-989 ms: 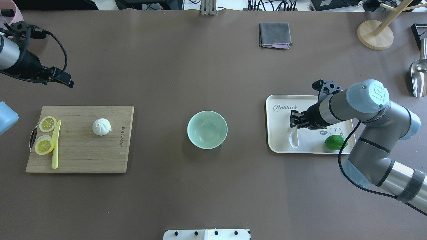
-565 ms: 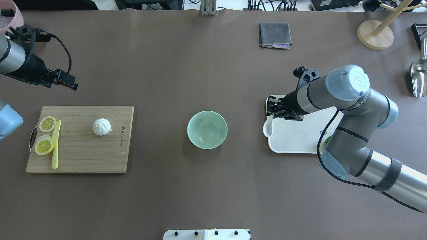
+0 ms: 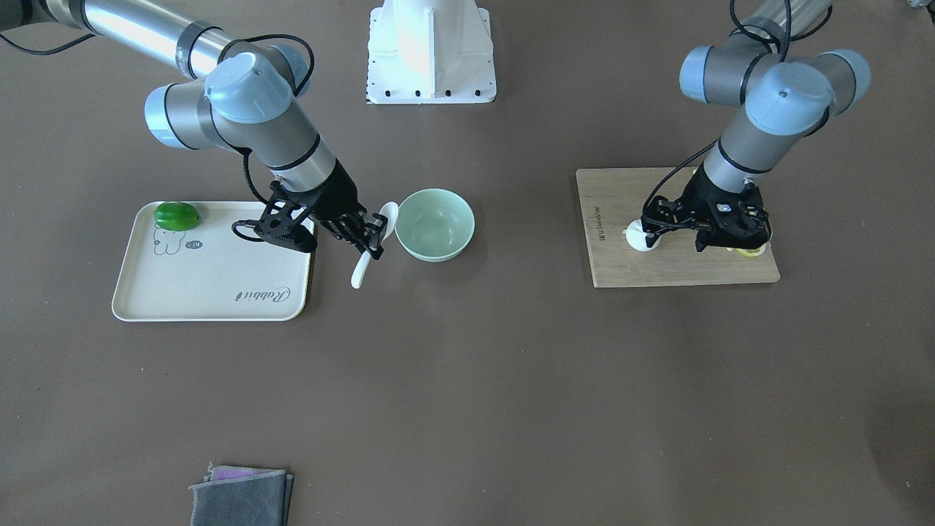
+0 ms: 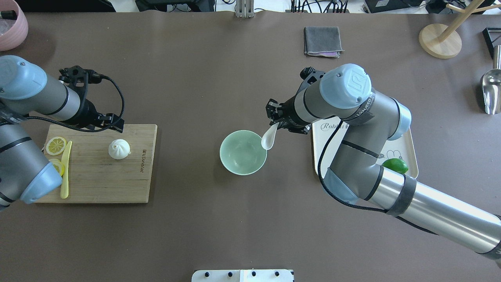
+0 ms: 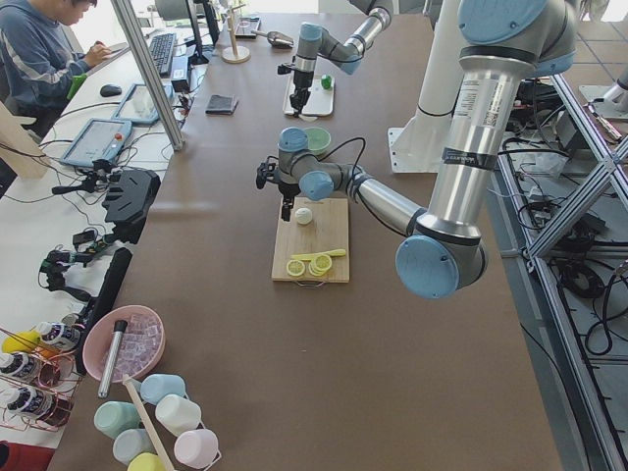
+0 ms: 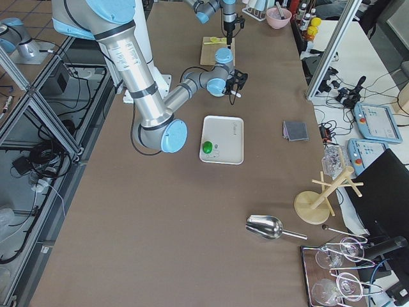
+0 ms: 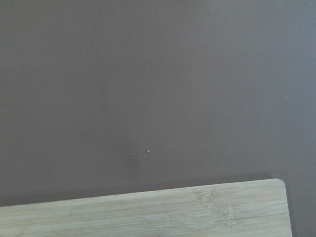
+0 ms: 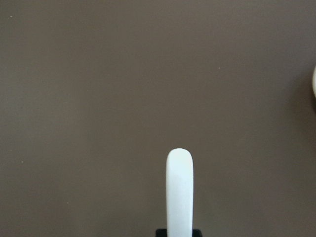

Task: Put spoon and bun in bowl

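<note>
My right gripper point(image 4: 276, 124) is shut on the handle of the cream-white spoon point(image 4: 268, 139) and holds it in the air. The scoop hangs over the right rim of the mint-green bowl point(image 4: 235, 158). In the front view the spoon point(image 3: 359, 275) is just beside the bowl point(image 3: 434, 226). The right wrist view shows the handle end point(image 8: 179, 187) sticking out. The white pleated bun point(image 4: 118, 149) sits on the wooden board point(image 4: 98, 180). My left gripper point(image 4: 113, 122) is open and empty above the board's far edge, just behind the bun.
Lemon slices point(image 4: 56, 145) and a pale-yellow knife point(image 4: 65, 172) lie at the board's left end. A cream tray point(image 3: 212, 285) with a lime point(image 4: 395, 165) lies right of the bowl. A grey cloth point(image 4: 322, 40), a wooden stand point(image 4: 440, 41) and a metal scoop point(image 4: 491, 90) are at the back.
My right gripper has lifted the spoon off the tray and carried it left to the bowl's rim. My left arm has moved in from the far left to the board's far edge.
</note>
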You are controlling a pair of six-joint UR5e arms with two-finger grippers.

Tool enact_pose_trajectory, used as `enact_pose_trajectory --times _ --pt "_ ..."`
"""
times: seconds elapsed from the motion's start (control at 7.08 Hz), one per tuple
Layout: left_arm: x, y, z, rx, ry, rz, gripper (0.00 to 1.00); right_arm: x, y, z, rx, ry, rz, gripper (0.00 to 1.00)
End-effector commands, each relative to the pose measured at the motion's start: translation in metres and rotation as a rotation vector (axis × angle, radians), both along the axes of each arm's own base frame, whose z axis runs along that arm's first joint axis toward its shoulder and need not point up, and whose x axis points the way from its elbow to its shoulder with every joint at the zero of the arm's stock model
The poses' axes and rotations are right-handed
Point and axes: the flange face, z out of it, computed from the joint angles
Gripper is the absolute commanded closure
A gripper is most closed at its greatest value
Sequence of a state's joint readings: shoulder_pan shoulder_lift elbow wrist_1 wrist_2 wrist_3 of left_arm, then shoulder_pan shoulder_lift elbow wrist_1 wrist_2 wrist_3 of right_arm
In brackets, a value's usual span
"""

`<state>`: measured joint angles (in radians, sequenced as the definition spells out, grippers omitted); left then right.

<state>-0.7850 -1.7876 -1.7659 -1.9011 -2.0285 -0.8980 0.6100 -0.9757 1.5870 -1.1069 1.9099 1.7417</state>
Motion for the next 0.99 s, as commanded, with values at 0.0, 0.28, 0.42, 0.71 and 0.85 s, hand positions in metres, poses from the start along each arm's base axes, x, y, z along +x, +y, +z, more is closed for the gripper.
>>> enact_pose_trajectory --times 0.0,0.28,0.42,0.71,0.85 --pt "0.027 0.022 0.001 0.004 -0.008 0.046 0.34 -0.023 0.003 -0.015 -0.008 -0.002 0.023 1.00" --pt "0.032 0.029 0.007 -0.003 -0.018 0.062 1.00 -0.031 0.008 -0.021 -0.001 -0.004 0.025 1.00" --pt "0.032 0.029 0.005 0.005 -0.015 0.068 1.00 -0.035 0.012 -0.023 -0.009 -0.007 0.038 1.00" --pt "0.029 0.033 -0.045 0.054 0.059 0.070 1.00 -0.045 0.022 -0.021 0.005 0.001 0.057 0.74" --pt "0.044 0.023 -0.083 0.059 0.110 0.049 1.00 -0.040 0.021 -0.022 0.015 -0.001 0.054 0.01"
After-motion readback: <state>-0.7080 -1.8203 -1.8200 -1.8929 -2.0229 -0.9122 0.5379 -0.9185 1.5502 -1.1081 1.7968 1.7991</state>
